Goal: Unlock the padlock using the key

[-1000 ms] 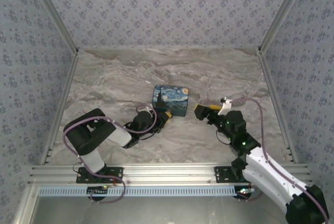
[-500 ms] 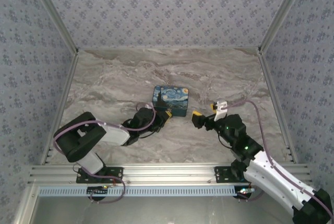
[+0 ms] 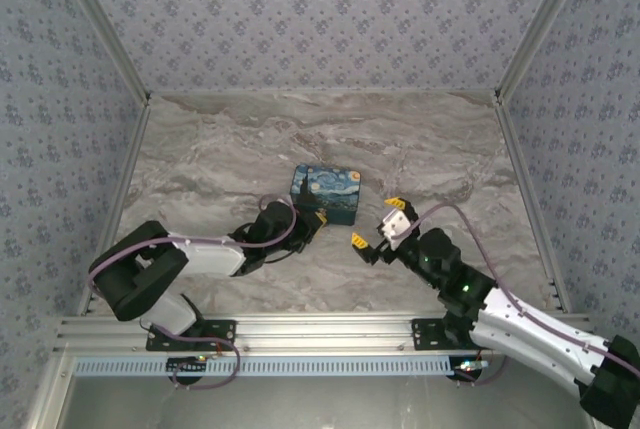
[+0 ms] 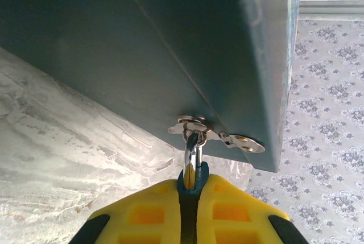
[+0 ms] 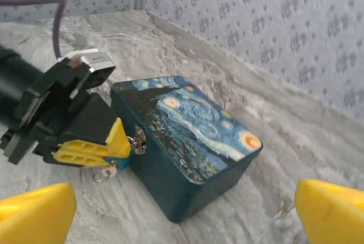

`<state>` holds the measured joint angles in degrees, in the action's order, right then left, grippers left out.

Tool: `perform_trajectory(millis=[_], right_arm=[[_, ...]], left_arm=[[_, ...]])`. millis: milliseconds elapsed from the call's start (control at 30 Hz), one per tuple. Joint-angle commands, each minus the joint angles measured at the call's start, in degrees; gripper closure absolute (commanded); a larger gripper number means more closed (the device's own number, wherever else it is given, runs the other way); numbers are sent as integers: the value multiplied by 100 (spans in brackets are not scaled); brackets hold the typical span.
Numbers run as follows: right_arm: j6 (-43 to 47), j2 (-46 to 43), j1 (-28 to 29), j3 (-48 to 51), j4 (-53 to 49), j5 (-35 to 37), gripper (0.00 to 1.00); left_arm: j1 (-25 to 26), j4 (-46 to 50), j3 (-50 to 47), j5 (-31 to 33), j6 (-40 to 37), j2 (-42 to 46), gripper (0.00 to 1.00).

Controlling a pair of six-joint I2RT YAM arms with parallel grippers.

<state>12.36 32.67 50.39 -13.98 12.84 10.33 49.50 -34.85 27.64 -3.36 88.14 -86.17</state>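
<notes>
Top: left claw [image 3: 312, 221] pressed against painted box [image 3: 328, 189] front; right claw [image 3: 377, 223] spread wide, empty, facing box.
Left wrist: claw clamped on padlock [image 4: 192, 170], steadying it at hasp [image 4: 219, 135] for key.
Right wrist: small ring [image 5: 104, 173] dangles beneath padlock, probably key's.

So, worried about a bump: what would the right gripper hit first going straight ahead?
Likely the starry-night box, just beside the left gripper clamping the padlock; depth is hard to judge.
</notes>
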Motion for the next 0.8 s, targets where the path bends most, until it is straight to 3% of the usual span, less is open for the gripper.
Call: perform_trajectory(millis=[0, 267, 400, 767], right_arm=[[1106, 98, 407, 130, 493, 722, 0], [2280, 1011, 1345, -102, 749, 1928, 0], [2572, 1581, 1627, -256, 982, 2192, 0], [2413, 3208, 1803, -566, 1695, 2237, 22]], left_arm=[[-32, 273, 250, -1, -97, 261, 100], [-44, 627, 387, -4, -104, 401, 100], [-50, 673, 421, -16, -100, 417, 100], [-54, 857, 550, -73, -1, 488, 100]])
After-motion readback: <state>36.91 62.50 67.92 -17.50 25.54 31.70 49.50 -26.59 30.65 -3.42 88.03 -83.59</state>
